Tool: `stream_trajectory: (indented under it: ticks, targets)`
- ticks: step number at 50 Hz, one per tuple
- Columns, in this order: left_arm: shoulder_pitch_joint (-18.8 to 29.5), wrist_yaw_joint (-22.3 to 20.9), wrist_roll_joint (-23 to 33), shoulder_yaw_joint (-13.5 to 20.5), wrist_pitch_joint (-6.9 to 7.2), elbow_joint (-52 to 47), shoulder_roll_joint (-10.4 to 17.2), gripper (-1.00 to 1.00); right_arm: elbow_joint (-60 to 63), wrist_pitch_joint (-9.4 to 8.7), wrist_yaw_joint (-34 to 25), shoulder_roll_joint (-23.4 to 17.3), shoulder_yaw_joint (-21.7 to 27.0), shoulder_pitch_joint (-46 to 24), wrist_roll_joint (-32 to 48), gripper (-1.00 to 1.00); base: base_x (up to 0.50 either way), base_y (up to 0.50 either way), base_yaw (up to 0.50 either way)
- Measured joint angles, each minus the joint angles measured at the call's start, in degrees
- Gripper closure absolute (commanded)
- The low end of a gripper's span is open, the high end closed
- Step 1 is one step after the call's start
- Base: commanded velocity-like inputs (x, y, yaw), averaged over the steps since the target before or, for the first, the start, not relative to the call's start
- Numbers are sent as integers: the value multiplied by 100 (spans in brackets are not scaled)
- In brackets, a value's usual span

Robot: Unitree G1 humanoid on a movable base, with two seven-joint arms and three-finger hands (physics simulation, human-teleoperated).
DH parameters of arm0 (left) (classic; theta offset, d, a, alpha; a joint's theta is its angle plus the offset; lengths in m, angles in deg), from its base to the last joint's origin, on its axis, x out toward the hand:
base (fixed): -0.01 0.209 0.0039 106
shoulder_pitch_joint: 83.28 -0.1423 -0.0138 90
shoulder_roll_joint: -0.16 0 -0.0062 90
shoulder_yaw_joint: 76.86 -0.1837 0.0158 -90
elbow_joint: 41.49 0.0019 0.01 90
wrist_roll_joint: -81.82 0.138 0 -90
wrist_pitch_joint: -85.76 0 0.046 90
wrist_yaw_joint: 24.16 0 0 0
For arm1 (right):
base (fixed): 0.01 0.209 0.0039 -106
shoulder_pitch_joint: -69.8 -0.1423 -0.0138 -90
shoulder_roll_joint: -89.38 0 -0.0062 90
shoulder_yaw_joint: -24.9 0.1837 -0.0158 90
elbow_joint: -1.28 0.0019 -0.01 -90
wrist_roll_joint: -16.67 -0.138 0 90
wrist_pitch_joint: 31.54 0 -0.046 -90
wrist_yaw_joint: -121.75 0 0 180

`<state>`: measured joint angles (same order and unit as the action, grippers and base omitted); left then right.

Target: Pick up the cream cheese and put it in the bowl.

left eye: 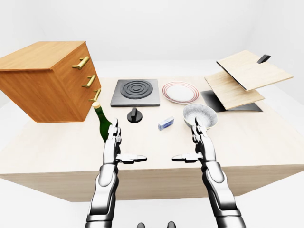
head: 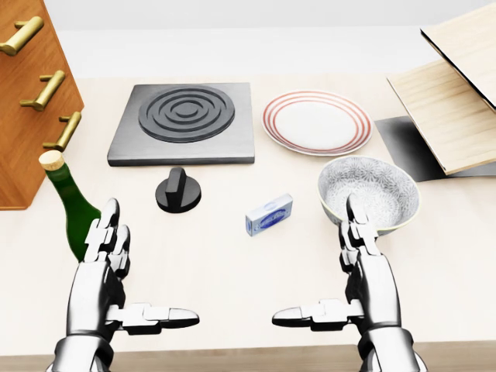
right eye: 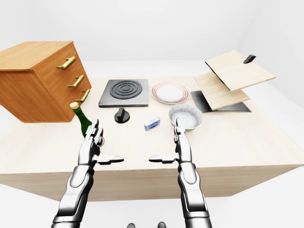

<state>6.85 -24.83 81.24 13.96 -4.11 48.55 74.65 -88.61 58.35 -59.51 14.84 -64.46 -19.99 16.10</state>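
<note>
I have both hands up over the near part of the desk, fingers spread apart and holding nothing: the left hand sits low left in the head view, the right hand low right. The cream cheese, a small blue-and-white box, lies flat on the desk between the black knob and the patterned bowl, apart from both.

My worry is the right hand. Its raised fingers overlap the bowl's near rim in the head view, so a careless swing left toward the box could, I judge, clip the bowl and shove it toward the striped plate. The box is low and thin; a poor pinch may skid it away. On the left, the green bottle stands just beside my left hand and looks tippy.

Open room is good: bare desk lies around the box and toward the near edge, with the burner plate well beyond.
</note>
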Motion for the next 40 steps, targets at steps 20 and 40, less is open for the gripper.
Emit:
stream_trajectory:
  ticks: [20,40]
  targets:
    - [43,-100,-99,135,109,-11,100,-100,87,-92,-288,-3,87,59,-31,-100,0,-22,0]
    - [68,-138,-160,147,132,12,17,-100,191,-102,-324,-104,97,80,52,-100,0,-28,0]
